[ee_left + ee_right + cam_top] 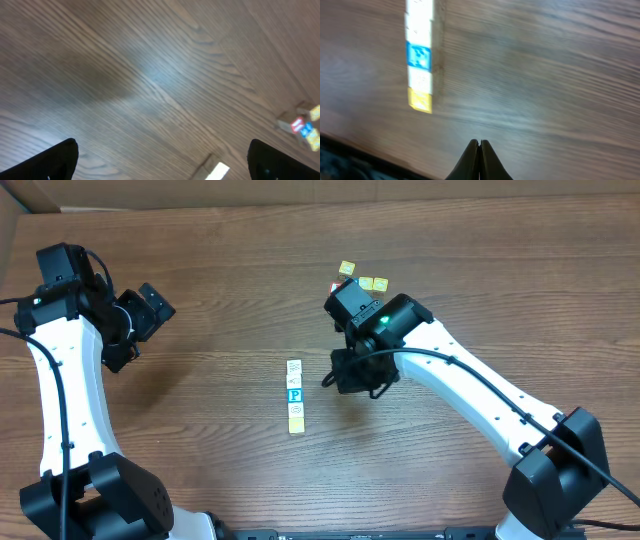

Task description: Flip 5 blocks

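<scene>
Right claw [479,146]: fingers pressed together, nothing between them, over bare counter [545,75]. Blocks [294,395]: five in one touching row, ahead and to the left of that claw, apart from it. Order from the far end: cream, cream, P block [418,55] in blue, cream, yellow block [420,100] at the claw's end. Left claw [163,150]: fingers wide apart, empty, well away from the row. Spare cubes [366,280]: small cluster behind the right claw, yellow and red, possibly one blue; blurred.
</scene>
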`<act>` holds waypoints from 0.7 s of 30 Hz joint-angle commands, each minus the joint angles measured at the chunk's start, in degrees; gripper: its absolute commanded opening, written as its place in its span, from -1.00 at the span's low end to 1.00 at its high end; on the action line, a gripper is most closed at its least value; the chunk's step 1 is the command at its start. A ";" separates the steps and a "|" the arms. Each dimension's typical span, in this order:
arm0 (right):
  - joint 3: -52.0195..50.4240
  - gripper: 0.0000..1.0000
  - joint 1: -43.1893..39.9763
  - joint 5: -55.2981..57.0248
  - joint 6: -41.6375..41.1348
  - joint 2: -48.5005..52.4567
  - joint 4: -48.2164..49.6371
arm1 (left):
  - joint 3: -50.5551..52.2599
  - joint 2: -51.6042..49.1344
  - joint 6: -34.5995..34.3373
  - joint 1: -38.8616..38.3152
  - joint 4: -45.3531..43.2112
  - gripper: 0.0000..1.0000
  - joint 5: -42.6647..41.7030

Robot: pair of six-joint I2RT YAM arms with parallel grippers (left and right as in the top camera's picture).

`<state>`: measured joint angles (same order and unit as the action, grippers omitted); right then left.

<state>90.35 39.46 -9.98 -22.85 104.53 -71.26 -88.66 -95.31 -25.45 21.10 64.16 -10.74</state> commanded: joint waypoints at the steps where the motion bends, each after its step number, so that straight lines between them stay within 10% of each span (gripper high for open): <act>1: -0.39 -0.92 -0.33 2.05 8.68 -0.48 -1.84 | 0.44 -0.04 -1.05 -0.28 0.24 0.94 -4.52; 2: -0.39 -0.92 -0.33 3.17 9.75 -0.48 -2.58 | 0.44 -0.04 0.68 -0.31 -0.13 0.72 -7.87; 4: -0.39 -0.92 -0.33 3.45 11.45 -0.48 -2.93 | 0.44 -0.15 6.60 -1.36 -1.16 -0.38 -15.80; 6: -0.39 -0.92 -0.15 2.89 12.94 -0.48 -2.91 | 0.44 -0.17 7.67 -4.13 -1.49 -0.91 -16.70; 13: -0.46 -0.92 4.28 -2.84 21.68 -0.48 -2.99 | -2.49 -2.45 7.45 -22.38 -1.99 -0.93 -0.20; 21: -4.24 -0.92 14.93 -1.03 21.53 -0.48 1.20 | -23.39 -15.74 14.10 -26.16 6.27 -0.92 -10.49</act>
<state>88.23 50.72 -11.66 -2.72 104.53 -71.31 -104.49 -106.02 -16.47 -5.63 68.47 -17.02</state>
